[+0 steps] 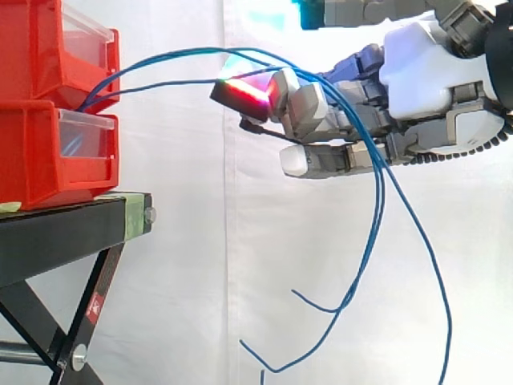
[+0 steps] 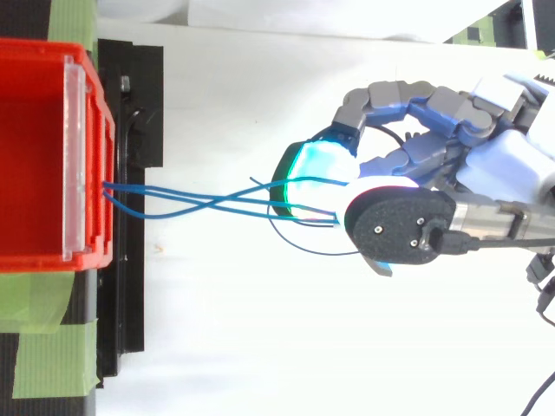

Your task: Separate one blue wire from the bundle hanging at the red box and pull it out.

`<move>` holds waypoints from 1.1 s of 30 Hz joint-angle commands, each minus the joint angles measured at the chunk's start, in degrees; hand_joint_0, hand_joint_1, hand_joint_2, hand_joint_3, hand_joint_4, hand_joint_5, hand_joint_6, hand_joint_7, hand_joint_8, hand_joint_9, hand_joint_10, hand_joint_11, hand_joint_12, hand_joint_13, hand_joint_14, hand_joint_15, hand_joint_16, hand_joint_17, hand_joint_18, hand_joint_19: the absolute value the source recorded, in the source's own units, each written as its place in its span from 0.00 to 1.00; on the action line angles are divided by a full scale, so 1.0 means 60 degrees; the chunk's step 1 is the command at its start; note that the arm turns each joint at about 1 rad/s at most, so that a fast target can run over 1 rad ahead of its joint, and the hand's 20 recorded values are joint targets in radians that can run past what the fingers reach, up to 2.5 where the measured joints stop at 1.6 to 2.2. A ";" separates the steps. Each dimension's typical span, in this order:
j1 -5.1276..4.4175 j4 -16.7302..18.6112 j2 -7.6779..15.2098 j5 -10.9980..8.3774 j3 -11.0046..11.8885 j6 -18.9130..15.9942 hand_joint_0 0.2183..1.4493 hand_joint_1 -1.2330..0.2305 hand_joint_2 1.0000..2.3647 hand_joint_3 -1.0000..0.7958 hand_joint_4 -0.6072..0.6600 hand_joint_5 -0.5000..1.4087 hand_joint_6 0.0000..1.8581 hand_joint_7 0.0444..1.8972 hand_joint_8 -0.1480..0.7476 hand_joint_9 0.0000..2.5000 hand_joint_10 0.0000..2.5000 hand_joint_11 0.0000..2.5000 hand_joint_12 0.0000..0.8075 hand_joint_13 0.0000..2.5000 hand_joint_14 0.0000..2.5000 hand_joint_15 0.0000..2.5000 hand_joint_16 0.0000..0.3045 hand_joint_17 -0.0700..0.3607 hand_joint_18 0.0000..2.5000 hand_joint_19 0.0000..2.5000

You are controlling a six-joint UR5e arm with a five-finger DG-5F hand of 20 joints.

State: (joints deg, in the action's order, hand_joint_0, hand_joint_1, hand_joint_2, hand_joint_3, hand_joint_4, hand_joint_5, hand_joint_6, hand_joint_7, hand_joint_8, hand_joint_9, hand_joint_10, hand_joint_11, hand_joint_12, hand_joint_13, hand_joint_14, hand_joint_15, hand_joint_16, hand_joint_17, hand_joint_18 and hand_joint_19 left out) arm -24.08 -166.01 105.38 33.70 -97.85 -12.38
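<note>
Several blue wires (image 1: 160, 60) leave the gap between the two stacked red bins (image 1: 40, 160) and arc rightward to my hand (image 1: 425, 72). In the top view the wires (image 2: 191, 204) cross one another between the bin (image 2: 35, 156) and the hand (image 2: 512, 173). The fingers are curled, and the glowing fingertips (image 2: 308, 178) close together where the wires run in between them. One pad glows red (image 1: 240, 92) in the side view. Past the fingers the wires drape across the hand and hang down, with their loose ends (image 1: 272, 367) curling below. How many wires are pinched cannot be told.
The bins stand on a black stand (image 1: 64, 228) with crossed legs at the left. Green tape (image 2: 52, 338) marks the stand's top. A white curtain fills the background behind the hand.
</note>
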 commanded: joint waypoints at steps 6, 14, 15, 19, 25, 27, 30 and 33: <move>0.0000 -0.0003 0.0000 0.0009 0.0005 -0.0002 0.27 0.34 0.01 0.39 0.65 0.17 0.43 0.59 0.53 0.38 0.01 0.59 0.42 0.48 0.01 0.56 0.14 0.38 0.29 0.28; 0.0000 0.0012 0.0000 -0.0006 0.0005 -0.0002 0.29 0.35 0.01 0.41 0.64 0.17 0.44 0.60 0.52 0.39 0.01 0.59 0.41 0.48 0.01 0.56 0.13 0.37 0.30 0.29; 0.0000 0.0012 0.0000 -0.0006 -0.0009 0.0013 0.29 0.35 0.01 0.41 0.64 0.17 0.44 0.60 0.51 0.39 0.01 0.59 0.41 0.48 0.01 0.56 0.13 0.37 0.30 0.29; 0.0000 0.0012 0.0000 -0.0006 0.0005 0.0013 0.28 0.35 0.01 0.43 0.64 0.17 0.44 0.60 0.52 0.39 0.01 0.59 0.42 0.48 0.01 0.57 0.13 0.37 0.30 0.29; 0.0000 0.0012 0.0000 0.0009 0.0005 0.0013 0.28 0.35 0.02 0.45 0.63 0.17 0.45 0.61 0.52 0.39 0.01 0.59 0.41 0.48 0.01 0.56 0.13 0.37 0.30 0.29; 0.0000 0.0026 0.0000 -0.0006 0.0005 0.0027 0.27 0.35 0.02 0.46 0.63 0.17 0.45 0.62 0.52 0.40 0.01 0.60 0.42 0.48 0.01 0.57 0.13 0.37 0.30 0.29; 0.0000 0.0026 0.0000 0.0009 0.0005 0.0013 0.28 0.36 0.02 0.47 0.62 0.17 0.45 0.62 0.52 0.40 0.00 0.59 0.42 0.48 0.01 0.57 0.13 0.37 0.30 0.29; 0.0000 0.0026 0.0000 0.0009 0.0005 0.0027 0.28 0.36 0.02 0.48 0.62 0.17 0.45 0.61 0.53 0.40 0.01 0.60 0.43 0.49 0.01 0.56 0.13 0.38 0.30 0.29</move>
State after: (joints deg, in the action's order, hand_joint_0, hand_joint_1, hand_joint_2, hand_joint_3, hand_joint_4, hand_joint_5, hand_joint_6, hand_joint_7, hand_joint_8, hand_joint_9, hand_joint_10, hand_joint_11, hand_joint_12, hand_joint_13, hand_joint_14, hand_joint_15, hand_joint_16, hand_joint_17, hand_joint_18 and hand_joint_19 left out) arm -24.08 -165.87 105.38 33.74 -97.84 -12.28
